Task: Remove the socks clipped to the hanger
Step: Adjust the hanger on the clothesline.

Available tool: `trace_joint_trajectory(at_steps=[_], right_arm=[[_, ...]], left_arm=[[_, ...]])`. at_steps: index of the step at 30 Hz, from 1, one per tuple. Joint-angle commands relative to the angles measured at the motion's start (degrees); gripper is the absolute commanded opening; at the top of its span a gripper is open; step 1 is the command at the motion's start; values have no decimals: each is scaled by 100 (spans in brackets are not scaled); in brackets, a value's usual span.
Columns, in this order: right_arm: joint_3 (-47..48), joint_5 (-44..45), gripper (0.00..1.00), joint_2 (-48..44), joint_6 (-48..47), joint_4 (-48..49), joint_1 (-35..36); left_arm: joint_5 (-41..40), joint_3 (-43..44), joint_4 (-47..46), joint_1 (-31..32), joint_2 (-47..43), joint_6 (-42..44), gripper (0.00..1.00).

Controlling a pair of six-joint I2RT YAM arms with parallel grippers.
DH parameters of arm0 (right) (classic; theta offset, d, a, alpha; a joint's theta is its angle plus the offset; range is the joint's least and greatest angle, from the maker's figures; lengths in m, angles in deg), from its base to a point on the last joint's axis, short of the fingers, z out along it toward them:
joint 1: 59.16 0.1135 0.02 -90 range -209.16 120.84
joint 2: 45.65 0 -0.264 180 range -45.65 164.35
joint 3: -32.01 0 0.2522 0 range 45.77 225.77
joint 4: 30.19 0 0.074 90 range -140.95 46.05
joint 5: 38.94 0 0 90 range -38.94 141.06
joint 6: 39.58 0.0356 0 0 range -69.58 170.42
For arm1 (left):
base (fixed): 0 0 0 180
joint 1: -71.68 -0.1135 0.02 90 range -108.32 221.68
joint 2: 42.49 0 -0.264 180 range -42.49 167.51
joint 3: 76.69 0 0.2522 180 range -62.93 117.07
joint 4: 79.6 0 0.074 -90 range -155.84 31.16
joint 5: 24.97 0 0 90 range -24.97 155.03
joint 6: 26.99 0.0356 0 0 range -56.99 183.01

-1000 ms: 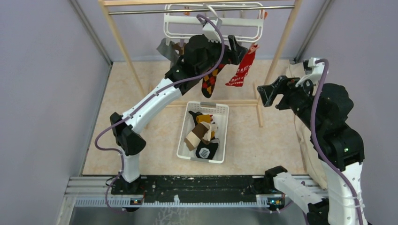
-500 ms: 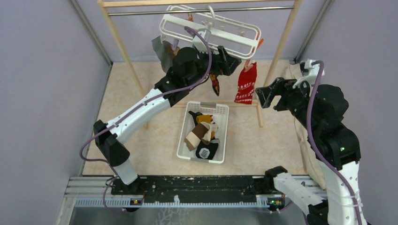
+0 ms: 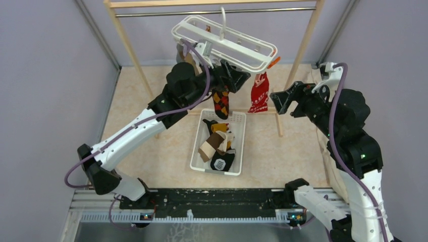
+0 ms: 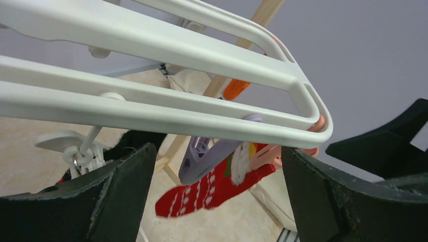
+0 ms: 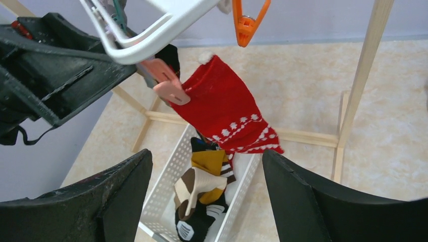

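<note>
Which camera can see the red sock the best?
The right wrist view: the red sock fills the middle, hanging whole from a pink clip. The top view shows it small. The left wrist view shows it partly hidden behind the hanger.

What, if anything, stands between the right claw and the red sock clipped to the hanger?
Nothing visible. The red sock hangs from a pink clip on the hanger, straight ahead of the open right claw, only air between them. The left claw is off to the side.
</note>
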Motion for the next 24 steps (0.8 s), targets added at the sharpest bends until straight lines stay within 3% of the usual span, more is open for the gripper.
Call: trace_joint_trajectory(at_steps=[1,8,15,24], right_arm=[[31,-73,81,39,101,446,34],[251,-482,76,435,139,854,33],[579,-1416,71,937,264,1524,33],[958,-1519,78,1072,160,1323,33]], left_arm=[[-196,-427,-83,94,-584,-62,99],[-394,-1033,14,162,-1265,9,99],[-481,-847,311,162,-1187,274,99],[-695,-755,1221,153,-1136,702,99]])
